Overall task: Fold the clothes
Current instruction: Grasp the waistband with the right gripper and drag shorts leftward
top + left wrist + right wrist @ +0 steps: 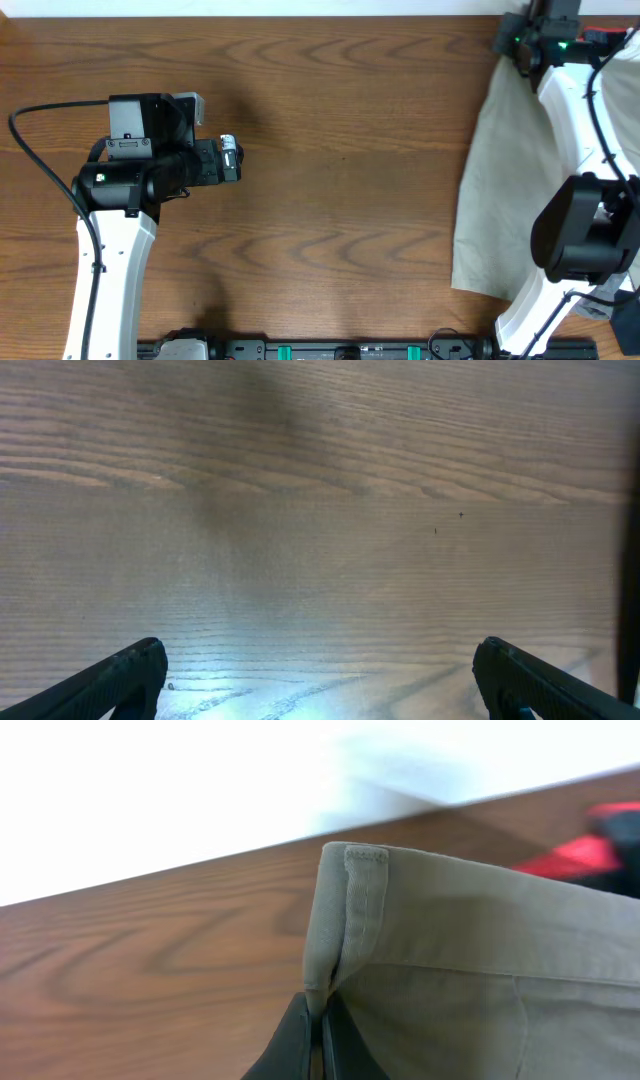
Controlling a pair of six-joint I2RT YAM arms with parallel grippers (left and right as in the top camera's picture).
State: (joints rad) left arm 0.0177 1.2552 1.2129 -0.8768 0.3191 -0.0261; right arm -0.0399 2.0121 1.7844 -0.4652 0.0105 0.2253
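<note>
- My right claw is pinched together on the shorts. The two dark fingers meet with the khaki cloth caught between their tips.
- The grip sits on the waistband, at its corner and right below a belt loop. In the right wrist view that corner stands up above the fingers.
- From overhead, the right claw is at the far right corner of the table, and the cloth narrows toward it.
- The shorts lie along the right side of the table, from the far corner down toward the near edge, and widen as they go. My right arm crosses over their right part, so I can't see that edge.
- I can't tell from these views how much of the cloth is lifted off the wood.
- My left claw is over the left half of the table, pointing right, well away from the shorts.
- Its fingers stand wide apart. In the left wrist view the left claw has nothing between the tips, only bare wood below.
- A black cable loops out beside the left arm.
- A red thing, blurred, lies behind the waistband in the right wrist view. I can't make out what it is.
</note>
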